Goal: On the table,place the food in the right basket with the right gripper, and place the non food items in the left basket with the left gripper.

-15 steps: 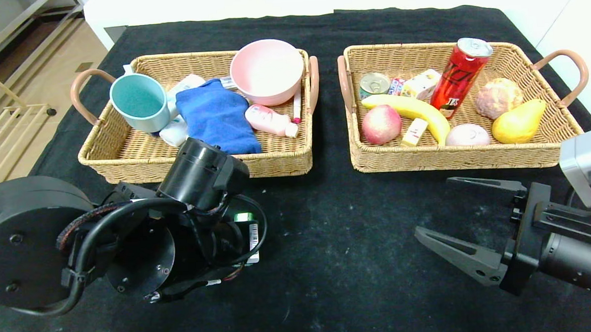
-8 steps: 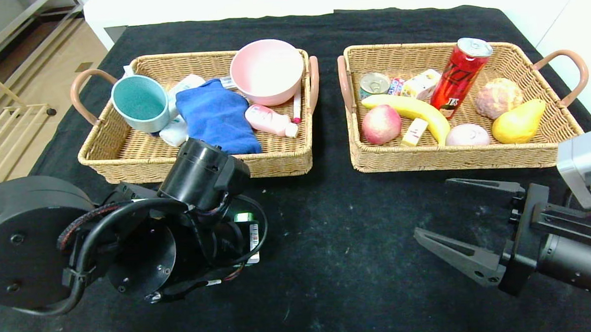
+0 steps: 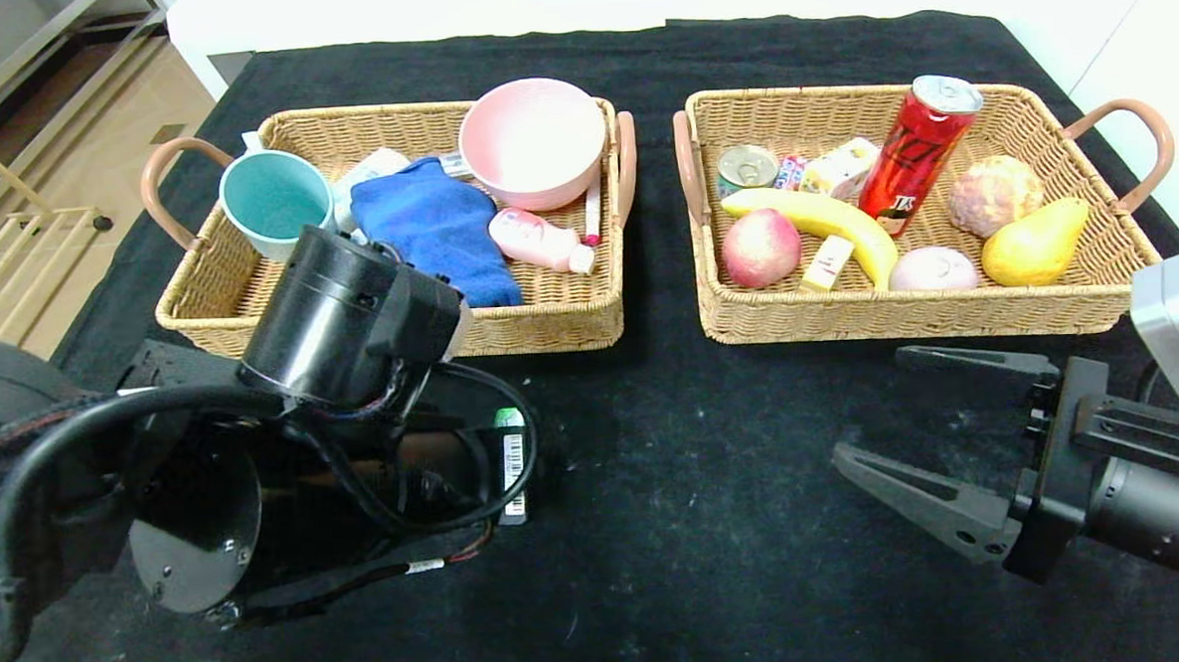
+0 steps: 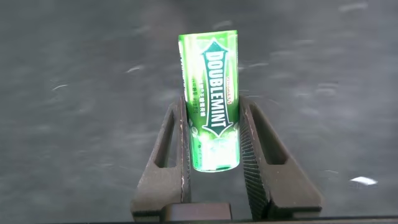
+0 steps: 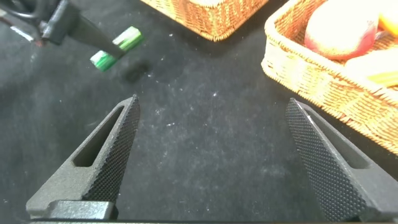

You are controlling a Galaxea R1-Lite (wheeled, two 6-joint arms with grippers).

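Left wrist view: the left end effector (image 4: 214,134) squeezes a green Doublemint gum pack (image 4: 211,102). The right end effector (image 3: 937,435) hangs low over the tabletop (image 3: 678,526), wide open, holding nothing.

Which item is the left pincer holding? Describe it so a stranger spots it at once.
Start at the left basket and drop to the black cloth in front of it. There the left pincer clamps a slim pack of gum. It is bright green with white Doublemint lettering, the only item outside the baskets.
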